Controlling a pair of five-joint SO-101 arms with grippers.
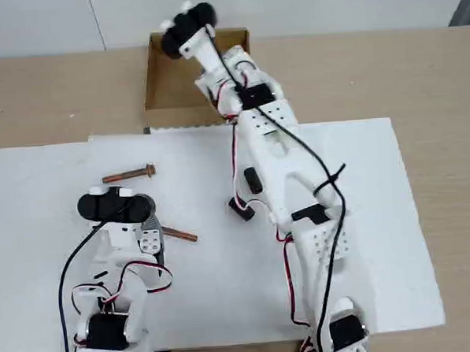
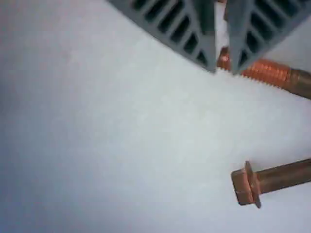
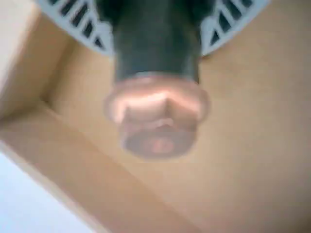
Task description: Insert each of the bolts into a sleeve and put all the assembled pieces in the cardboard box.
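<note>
Over the cardboard box at the table's far side, my right gripper is shut on a black sleeve with a copper bolt head sticking out of its end. The box floor lies below it. My left gripper is low over the white sheet, its grey fingers nearly closed and empty above the threaded end of a copper bolt, which in the high view is the bolt lying beside the left arm. A second bolt lies farther out, its head towards the left gripper.
A white sheet covers the table's middle, and both arms reach over it. The right arm stretches across it to the box. A small black part lies beside that arm.
</note>
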